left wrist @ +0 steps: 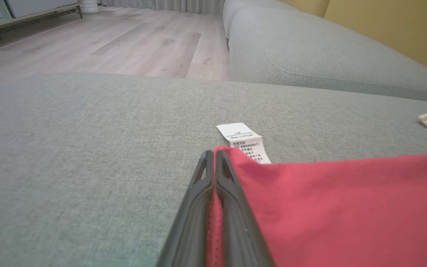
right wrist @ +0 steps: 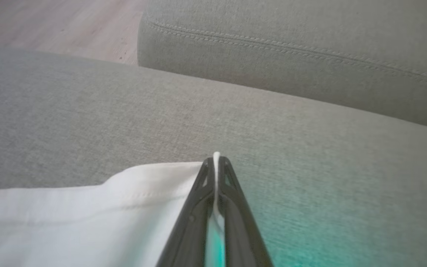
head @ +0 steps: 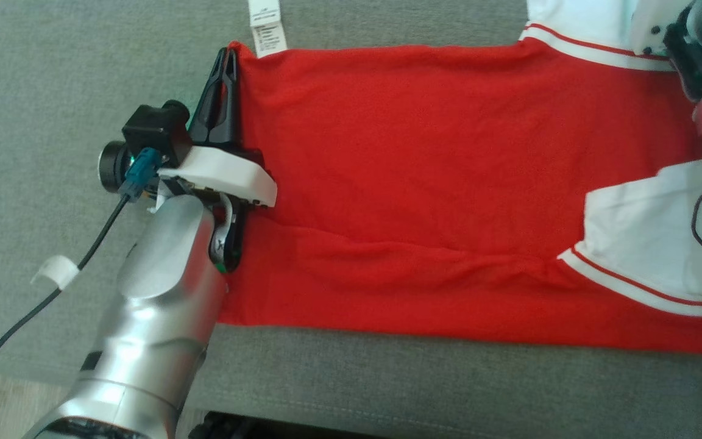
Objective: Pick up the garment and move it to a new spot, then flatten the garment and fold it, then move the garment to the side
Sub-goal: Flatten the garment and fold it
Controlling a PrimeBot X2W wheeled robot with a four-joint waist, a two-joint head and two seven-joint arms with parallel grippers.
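The red shirt (head: 424,183) lies flat across the sofa (head: 387,378). Left pincer (left wrist: 213,154), at 9 o'clock, clamps its red corner by the label (left wrist: 245,142); right pincer (right wrist: 216,160), at 2 o'clock, pinches its white edge.

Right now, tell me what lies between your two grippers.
The red garment, lying on the grey sofa seat, fills the stretch from the left gripper to the right gripper; the head view shows it.

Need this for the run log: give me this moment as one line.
garment spread on sofa cushion | left gripper shut on its red edge by the label | right gripper shut on its white edge
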